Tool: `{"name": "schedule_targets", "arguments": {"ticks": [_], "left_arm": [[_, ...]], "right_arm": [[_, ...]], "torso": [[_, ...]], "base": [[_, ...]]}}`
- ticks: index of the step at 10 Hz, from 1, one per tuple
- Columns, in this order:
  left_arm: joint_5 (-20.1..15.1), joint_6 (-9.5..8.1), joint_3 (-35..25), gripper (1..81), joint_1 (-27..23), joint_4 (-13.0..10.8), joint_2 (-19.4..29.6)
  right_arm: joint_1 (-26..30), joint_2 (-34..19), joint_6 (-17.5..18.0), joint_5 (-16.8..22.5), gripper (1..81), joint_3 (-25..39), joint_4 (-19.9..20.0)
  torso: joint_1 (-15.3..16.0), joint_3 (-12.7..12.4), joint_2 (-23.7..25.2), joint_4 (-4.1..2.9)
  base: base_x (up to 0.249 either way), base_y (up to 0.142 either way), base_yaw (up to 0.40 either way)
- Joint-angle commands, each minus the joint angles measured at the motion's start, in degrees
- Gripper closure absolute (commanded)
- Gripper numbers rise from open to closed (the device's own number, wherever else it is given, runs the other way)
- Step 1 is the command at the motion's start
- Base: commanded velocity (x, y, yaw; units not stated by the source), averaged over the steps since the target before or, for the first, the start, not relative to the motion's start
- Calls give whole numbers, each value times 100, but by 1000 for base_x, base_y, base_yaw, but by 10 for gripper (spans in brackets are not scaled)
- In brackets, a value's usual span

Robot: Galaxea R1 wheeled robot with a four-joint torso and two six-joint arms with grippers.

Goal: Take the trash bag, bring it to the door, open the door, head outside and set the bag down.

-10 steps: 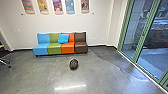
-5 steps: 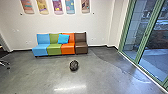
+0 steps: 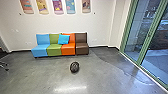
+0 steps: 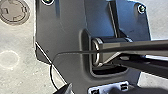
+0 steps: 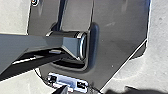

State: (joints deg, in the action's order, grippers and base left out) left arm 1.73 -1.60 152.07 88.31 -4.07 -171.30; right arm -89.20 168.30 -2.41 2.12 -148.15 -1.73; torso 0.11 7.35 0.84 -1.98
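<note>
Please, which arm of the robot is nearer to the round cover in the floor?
Left, most likely: the left wrist camera looks down on the round cover, beside the base plate. The right wrist is apparently above the plate's other side, farther away.

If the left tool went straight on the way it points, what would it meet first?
Probably the robot's own wide dark plate, seen ahead in the left wrist view, though depth and exact aim are unclear.

Head cam high, fwd/down; L/R wrist cams close, downward, robot's dark plate [image 4: 66, 27] in both.
</note>
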Motion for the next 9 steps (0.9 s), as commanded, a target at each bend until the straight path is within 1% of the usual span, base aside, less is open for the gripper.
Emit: {"name": "schedule_targets", "arguments": {"ticks": [1,9], "left_arm": [[-331,-7,-10,10,-168,20,-10],[-331,-7,-10,10,-169,12,-10]], "right_arm": [[152,-40,-31,368,10,33,-29],[161,-22,-22,377,10,33,-20]], "torso": [[0,0,0,0],[0,-2,0,0]], "base": [[136,70,0],[136,70,0]]}}
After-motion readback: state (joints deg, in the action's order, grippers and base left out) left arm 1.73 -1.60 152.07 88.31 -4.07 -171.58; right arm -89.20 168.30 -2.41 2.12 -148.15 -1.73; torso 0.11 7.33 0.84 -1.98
